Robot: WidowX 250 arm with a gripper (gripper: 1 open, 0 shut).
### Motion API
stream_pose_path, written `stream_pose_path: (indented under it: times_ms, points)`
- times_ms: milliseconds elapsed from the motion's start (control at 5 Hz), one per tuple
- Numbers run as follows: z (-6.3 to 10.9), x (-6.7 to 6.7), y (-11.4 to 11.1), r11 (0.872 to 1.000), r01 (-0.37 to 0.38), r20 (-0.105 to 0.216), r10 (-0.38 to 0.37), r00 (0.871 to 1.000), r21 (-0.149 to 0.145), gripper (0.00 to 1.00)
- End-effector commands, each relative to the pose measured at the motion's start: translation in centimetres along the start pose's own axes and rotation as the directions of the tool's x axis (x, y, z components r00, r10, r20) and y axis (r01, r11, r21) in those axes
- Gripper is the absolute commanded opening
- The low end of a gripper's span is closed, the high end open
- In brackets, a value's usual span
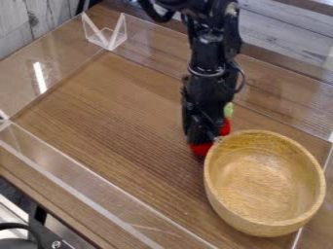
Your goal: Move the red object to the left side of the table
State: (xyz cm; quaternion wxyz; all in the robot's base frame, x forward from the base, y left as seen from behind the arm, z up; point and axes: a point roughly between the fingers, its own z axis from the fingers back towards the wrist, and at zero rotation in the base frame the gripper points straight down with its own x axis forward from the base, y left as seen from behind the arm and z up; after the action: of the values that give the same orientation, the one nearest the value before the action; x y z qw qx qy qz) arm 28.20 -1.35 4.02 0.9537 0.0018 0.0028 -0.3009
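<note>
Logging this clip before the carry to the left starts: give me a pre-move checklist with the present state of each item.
1. Pincer directly over the red object: ok.
2. Pincer shut on the red object: cannot tell; the fingertips hide the contact.
3. Red object off the table: not ok, it sits at table level.
4. Bowl clear of the red object: not ok, its rim is right beside it.
5. Leftward path over the table free: ok, bare wood up to the acrylic wall.
</note>
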Motion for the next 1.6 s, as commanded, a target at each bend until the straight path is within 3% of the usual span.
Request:
stream_pose_path:
  times_ms: [0, 200, 400, 600, 1000, 1400]
  points:
    - [4.5, 0.8, 0.6, 0.996, -0.048, 0.075, 0.042, 0.996, 0.080, 0.00]
    - [7.3, 0.7, 2.3, 0.986, -0.109, 0.107, 0.096, 0.990, 0.126, 0.00]
    - [7.7, -1.2, 5.5, 0.972, -0.189, 0.115, 0.174, 0.978, 0.139, 0.00]
    - [6.6, -0.6, 5.3, 0.969, -0.212, 0.119, 0.197, 0.973, 0.128, 0.00]
    - [4.0, 1.0, 3.6, 0.976, -0.188, 0.106, 0.177, 0.979, 0.110, 0.00]
    - [4.6, -0.1, 4.6, 0.973, -0.200, 0.121, 0.186, 0.975, 0.114, 0.00]
